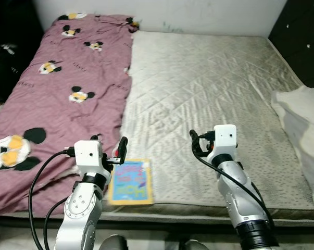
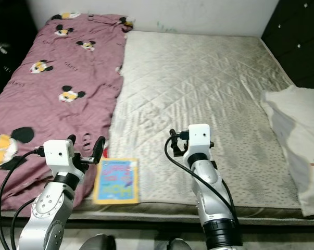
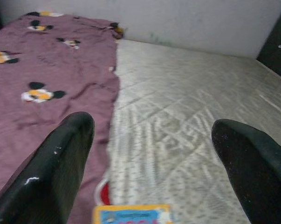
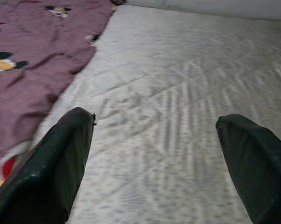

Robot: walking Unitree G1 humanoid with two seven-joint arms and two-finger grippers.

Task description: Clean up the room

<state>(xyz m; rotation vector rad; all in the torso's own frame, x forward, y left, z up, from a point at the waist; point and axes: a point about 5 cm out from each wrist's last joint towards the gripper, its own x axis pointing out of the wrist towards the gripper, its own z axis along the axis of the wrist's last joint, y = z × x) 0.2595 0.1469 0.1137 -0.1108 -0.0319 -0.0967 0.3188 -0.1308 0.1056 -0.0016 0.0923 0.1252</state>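
A children's book [image 1: 129,181] with a yellow border and blue cover lies flat near the front edge of the grey quilted mattress [image 1: 209,83]. A maroon blanket [image 1: 68,88] printed with cartoon mice covers the mattress's left side, and its edge reaches the book. My left gripper [image 1: 110,144] hovers open well above the book's far left corner and holds nothing. In the left wrist view the book's top edge [image 3: 133,214] sits below the spread fingers [image 3: 65,154]. My right gripper [image 1: 201,139] is open over bare mattress to the right of the book.
A white pillow [image 1: 302,130] lies at the mattress's right edge. A black dresser [image 1: 305,36] stands at the far right, a dark heap [image 1: 5,57] at the far left. A pale wall [image 1: 198,13] runs behind the bed.
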